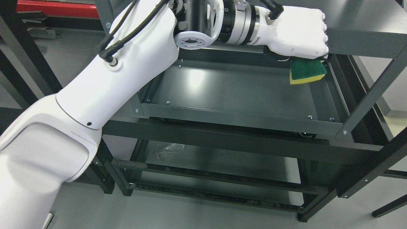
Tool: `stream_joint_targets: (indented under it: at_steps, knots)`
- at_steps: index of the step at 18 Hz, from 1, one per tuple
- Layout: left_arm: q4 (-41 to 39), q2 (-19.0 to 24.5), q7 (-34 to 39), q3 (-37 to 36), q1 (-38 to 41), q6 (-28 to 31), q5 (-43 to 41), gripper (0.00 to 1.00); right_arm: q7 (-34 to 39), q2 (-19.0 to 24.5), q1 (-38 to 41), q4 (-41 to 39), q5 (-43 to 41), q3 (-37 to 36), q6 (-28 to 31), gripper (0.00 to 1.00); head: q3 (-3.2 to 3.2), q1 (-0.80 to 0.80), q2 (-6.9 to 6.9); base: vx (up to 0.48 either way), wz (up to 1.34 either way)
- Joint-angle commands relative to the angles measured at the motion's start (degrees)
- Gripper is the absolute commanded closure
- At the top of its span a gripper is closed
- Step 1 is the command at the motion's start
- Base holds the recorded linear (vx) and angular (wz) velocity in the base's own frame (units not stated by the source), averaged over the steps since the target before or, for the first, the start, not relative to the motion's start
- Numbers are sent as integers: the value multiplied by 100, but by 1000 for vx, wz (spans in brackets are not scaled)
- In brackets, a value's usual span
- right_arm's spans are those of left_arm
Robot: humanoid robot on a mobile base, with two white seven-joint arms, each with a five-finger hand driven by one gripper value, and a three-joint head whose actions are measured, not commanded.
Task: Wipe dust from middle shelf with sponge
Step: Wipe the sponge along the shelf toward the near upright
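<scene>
In the head view, the white left arm enters from about 8 o'clock and stretches across the picture toward 2 o'clock. Its white left hand (299, 33) is clenched around the green and yellow rectangular sponge (306, 70), which sticks out below the hand with the green side up and the yellow layer under it. The hand sits in front of the edge of the dark grey metal top shelf (359, 28), at about 1 o'clock in the picture.

The sponge is over the far right corner of the dark grey metal middle shelf (229, 87), a shallow tray with raised rims. I cannot tell if the sponge touches the shelf surface or hangs a little above it. The lower shelf (222, 159) is visible below, at 6 o'clock. The right arm does not show.

In my judgement, the risk comes from the narrow space: the back of the hand is very near the top shelf edge, so a small move forward could knock it there. The sponge is also close to the right rim and the upright post (373, 92), which could catch it and pull it out of the grasp. If the hand stays too high, the sponge would pass over the dust without cleaning.
</scene>
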Motion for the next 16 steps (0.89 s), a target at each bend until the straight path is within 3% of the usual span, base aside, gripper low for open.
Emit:
stream_joint_targets:
  at_steps: [1,10,16]
  knots:
    - [-808,1103,-24,124,80,-24,349,100,2,-100,3,-100,0,0,422,0,0,0,0,0,0]
    - [-1775,2711,-50,71,159,-104,1228,100,2,-100,3,-100,0,0,413,0,0,0,0,0,0]
    - [-2329,3546,-68,97,423,-104,1484,100,2,-100,3,-100,0,0,413,0,0,0,0,0,0]
